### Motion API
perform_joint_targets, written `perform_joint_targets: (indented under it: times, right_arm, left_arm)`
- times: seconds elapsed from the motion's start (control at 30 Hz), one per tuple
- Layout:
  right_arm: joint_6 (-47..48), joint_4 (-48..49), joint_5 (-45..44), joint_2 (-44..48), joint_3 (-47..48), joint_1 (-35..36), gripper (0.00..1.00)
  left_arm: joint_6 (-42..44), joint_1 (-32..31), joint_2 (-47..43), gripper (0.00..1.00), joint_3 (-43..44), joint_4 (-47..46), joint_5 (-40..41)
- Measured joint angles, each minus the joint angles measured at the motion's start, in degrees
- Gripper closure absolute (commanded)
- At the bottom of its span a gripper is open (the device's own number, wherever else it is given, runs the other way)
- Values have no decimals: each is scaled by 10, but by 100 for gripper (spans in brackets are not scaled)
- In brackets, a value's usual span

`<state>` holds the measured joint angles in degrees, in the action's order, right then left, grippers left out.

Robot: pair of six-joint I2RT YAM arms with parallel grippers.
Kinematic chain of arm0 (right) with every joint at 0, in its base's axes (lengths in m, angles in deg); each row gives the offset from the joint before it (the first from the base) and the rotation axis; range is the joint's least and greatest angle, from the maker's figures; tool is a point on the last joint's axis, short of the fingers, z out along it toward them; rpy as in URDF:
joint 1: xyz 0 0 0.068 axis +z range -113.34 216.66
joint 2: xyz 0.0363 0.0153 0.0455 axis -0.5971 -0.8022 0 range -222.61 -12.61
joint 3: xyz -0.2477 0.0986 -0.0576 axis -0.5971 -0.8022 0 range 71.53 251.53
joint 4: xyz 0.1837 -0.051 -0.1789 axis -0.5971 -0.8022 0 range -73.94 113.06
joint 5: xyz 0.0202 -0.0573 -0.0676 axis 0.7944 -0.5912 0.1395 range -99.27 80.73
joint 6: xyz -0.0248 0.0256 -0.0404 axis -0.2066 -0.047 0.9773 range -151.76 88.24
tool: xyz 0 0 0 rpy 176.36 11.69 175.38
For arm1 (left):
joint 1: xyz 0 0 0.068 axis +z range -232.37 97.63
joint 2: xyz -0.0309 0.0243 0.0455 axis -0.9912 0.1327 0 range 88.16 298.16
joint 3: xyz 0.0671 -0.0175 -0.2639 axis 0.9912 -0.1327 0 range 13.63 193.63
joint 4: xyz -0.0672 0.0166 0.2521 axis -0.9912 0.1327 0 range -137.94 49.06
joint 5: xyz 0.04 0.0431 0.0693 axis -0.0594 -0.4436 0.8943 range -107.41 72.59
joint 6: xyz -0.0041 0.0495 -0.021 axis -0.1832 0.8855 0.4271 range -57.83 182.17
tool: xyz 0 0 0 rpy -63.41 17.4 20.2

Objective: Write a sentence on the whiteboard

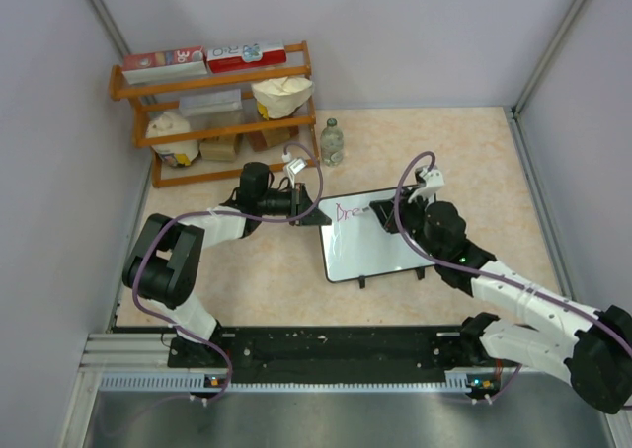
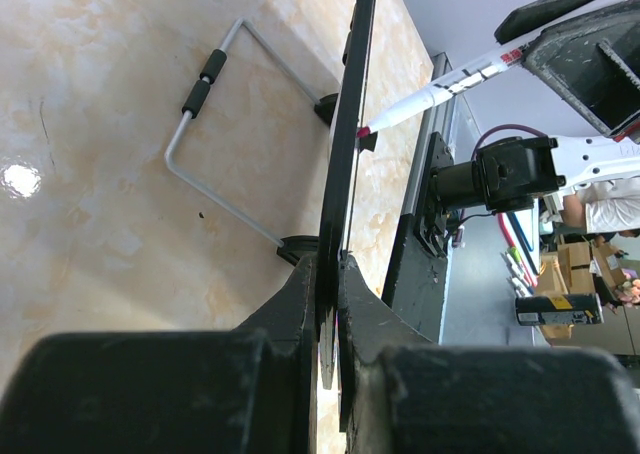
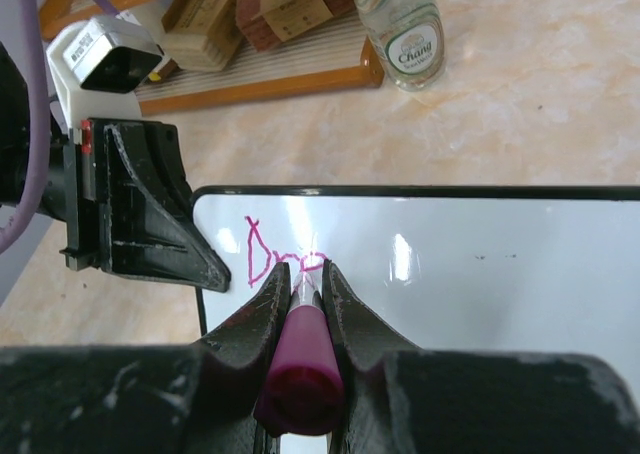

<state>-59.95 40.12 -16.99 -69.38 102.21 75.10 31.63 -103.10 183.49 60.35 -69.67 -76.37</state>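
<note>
Storage shelf (image 1: 212, 112): wooden, at the far left of the table (image 1: 276, 270), loaded with boxes and bags. It is well apart from the work and plays no part in it.
Left gripper (image 2: 330, 284): clamped on the left edge of the whiteboard (image 1: 380, 251), one finger on each face. Judged purpose: to brace the board so that pen pressure cannot push or rock it.
Water bottle (image 1: 332, 142): upright beside the shelf, just beyond the board's far left corner and not touching it.
Wire stand (image 2: 215, 124): folded out behind the board on black feet (this is why the writing face sits tilted, not flat).
Sentence (image 3: 275, 259): pink strokes reading roughly "Dre" at the upper left of the board. Judged progress: the first word has only been started, and the rest of the white face is bare.
Marker (image 2: 450, 82): white barrel, pink tip resting on the board face just right of the last stroke, angled steeply to the surface.
Right gripper (image 3: 300, 274): closed tight around the marker barrel, with the tip projecting past the fingertips so the point meets the board before the fingers do.
Next move, judged: carry the tip rightward with light, even contact. Excess pressure risks tipping the board against the left clamp.
</note>
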Motion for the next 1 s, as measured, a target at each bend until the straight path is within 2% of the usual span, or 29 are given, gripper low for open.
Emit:
perform_joint_targets:
  times: [1.0]
  right_arm:
    - [-5,-33,-30,63,-26,-5,100]
  left_arm:
    - [1,0,0,100,0,0,-2]
